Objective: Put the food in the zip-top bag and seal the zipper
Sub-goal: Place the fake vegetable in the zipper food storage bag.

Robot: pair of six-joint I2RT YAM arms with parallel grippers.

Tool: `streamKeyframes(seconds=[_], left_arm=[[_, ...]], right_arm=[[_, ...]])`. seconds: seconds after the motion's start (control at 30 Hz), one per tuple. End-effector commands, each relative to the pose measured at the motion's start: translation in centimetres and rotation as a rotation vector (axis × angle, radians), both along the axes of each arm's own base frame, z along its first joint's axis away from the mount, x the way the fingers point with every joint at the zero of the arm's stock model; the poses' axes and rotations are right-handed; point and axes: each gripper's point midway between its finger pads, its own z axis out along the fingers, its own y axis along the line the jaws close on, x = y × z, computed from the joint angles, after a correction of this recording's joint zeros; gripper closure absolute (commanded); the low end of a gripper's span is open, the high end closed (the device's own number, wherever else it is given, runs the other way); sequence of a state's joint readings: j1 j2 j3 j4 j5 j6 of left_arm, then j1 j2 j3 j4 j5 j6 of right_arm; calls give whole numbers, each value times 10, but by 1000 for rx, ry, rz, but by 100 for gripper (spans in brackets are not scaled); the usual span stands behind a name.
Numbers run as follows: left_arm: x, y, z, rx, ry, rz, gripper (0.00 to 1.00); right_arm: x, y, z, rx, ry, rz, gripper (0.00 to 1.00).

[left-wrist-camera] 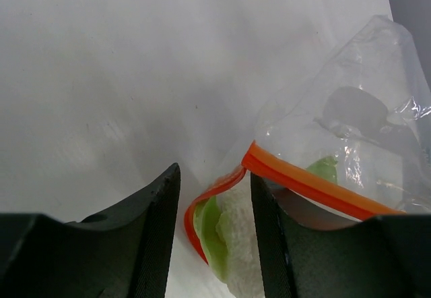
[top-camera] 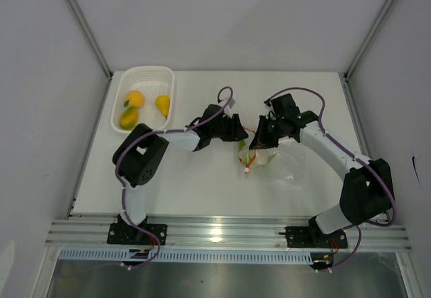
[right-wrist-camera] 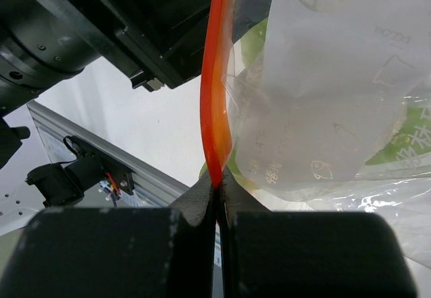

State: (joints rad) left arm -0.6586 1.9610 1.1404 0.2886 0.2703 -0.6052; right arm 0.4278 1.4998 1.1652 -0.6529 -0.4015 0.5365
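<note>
1. The left arm [top-camera: 176,138] rises from its base to a bent elbow, then reaches right across the worktop [top-camera: 188,183]. The right arm [top-camera: 331,151] folds up and to the left. The two hands sit close together near the middle, facing each other.
2. The left hand [left-wrist-camera: 215,176] is about half open, its fingers [left-wrist-camera: 151,244] aimed at the mouth of the bag [left-wrist-camera: 363,109]. The cauliflower [left-wrist-camera: 232,244] and a loop of the zipper [left-wrist-camera: 303,183] lie between them. There is a clear gap on one finger's side, while the other finger sits right against the strip. Nothing looks squeezed.
3. The right hand [right-wrist-camera: 219,185] is pinched tight on the zipper and holds that edge of the bag.
4. The bag lies mid-worktop below the right hand, with its mouth toward the left hand. The cauliflower sits at the mouth, its white and green showing through the plastic.
5. The basket [top-camera: 149,75] stands at the far left corner, well apart. It holds an orange fruit [top-camera: 135,98], a yellow pear [top-camera: 163,104] and a yellow-green fruit [top-camera: 128,117].
</note>
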Motion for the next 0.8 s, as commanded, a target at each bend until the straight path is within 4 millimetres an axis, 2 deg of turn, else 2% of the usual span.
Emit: streamKeyframes(seconds=[0.0,0.3,0.47,0.57,0.6,0.7,0.73,0.77], left_arm=[[9,-16,17,-71,-41,-24,52],[5,-16,-2,-73,-1,-22,63],[-1,-15,-5,-78,25,-33,74],[-11,-13,-5,-79,78,-45,80],[-16,-14,1,-90,91,-65,82],[-25,-8,6,-63,143,-68,91],[-30,-2,8,-36,168,-69,97],[-29,-1,17,-30,165,-74,99]], right_arm=[[9,5,17,32,-55,20,100],[10,6,16,39,-53,17,100],[14,4,21,44,-64,1,100],[17,6,26,74,-62,-5,100],[17,7,28,83,-60,-4,100],[22,8,36,112,-57,-12,100],[23,8,40,133,-48,-16,100],[24,7,42,148,-43,-19,100]])
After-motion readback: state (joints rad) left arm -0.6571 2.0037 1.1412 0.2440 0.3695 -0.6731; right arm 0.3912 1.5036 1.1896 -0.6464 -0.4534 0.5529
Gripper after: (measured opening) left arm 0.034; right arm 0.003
